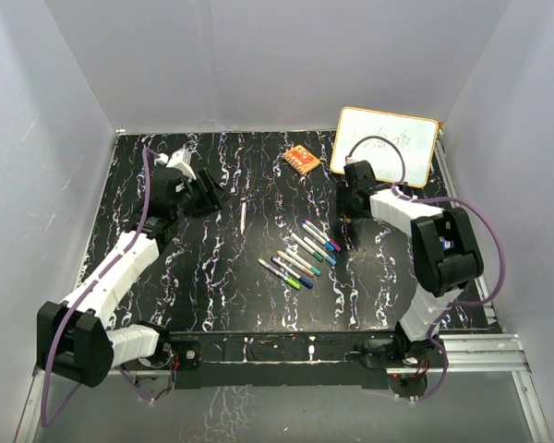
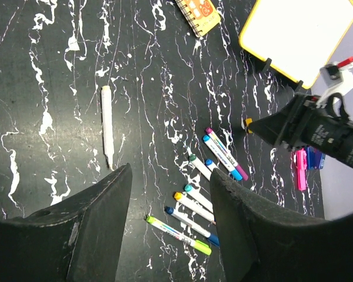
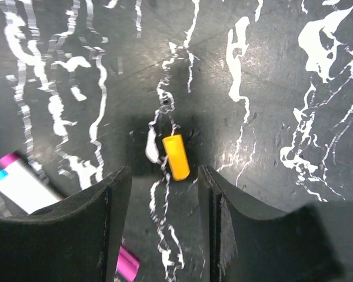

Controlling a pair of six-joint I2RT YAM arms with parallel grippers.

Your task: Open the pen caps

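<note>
A loose yellow pen cap (image 3: 176, 156) lies on the black marbled table just past the tips of my right gripper (image 3: 165, 176), which is open with nothing between its fingers. A pink cap (image 3: 127, 264) lies beside its left finger. Several capped markers (image 2: 194, 202) lie side by side mid-table, seen beyond my left gripper (image 2: 170, 173), which hovers open and empty. An uncapped white marker barrel (image 2: 107, 126) lies alone to their left. In the top view the left gripper (image 1: 220, 197) is left of that barrel (image 1: 244, 217), and the right gripper (image 1: 349, 212) is right of the marker row (image 1: 300, 254).
An orange patterned notebook (image 1: 301, 160) and a yellow-framed whiteboard (image 1: 385, 146) lie at the back of the table. Pink and blue pieces (image 2: 306, 164) lie near the right arm. White walls close in the table on three sides.
</note>
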